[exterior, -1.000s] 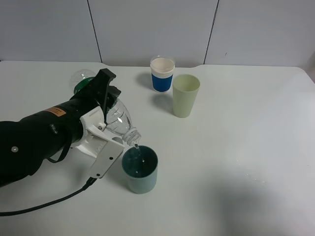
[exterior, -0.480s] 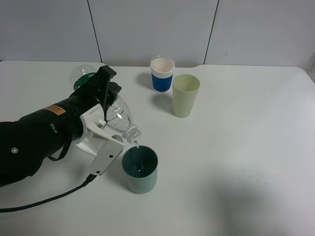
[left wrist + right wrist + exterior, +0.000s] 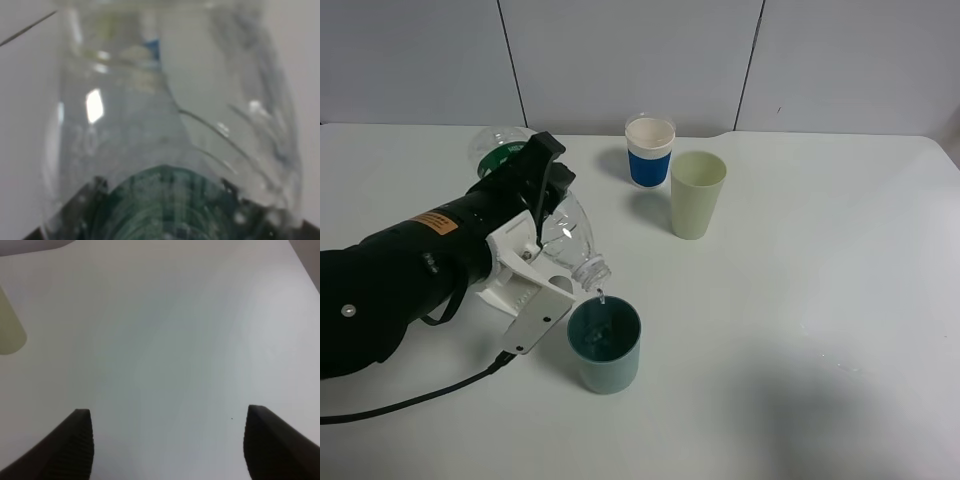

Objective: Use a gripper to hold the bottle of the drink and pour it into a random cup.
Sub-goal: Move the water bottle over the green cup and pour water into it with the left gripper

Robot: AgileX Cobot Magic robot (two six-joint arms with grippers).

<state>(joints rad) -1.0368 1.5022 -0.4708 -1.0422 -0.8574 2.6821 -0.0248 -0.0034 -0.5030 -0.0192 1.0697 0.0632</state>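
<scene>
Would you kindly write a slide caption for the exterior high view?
Left claw tilts the bottle, mouth down, over the teal cup; blue-and-white cup and pale cup stand behind.

Surface: flat white table (image 3: pixel 800 300), matte, pale wall panels behind its far edge.
Near front: short, wide dark teal-green plastic tumbler (image 3: pixel 607 365), upright, mouth open.
Far middle: tall, tapered pale yellow-green plastic tumbler (image 3: pixel 696 200), upright.
Behind it: round blue-and-white cup (image 3: pixel 649 155), just beside the yellow-green one, well apart from the teal one.

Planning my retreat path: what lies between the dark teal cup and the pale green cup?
Only bare table separates the dark teal cup and the pale green cup, per the exterior high view.
</scene>
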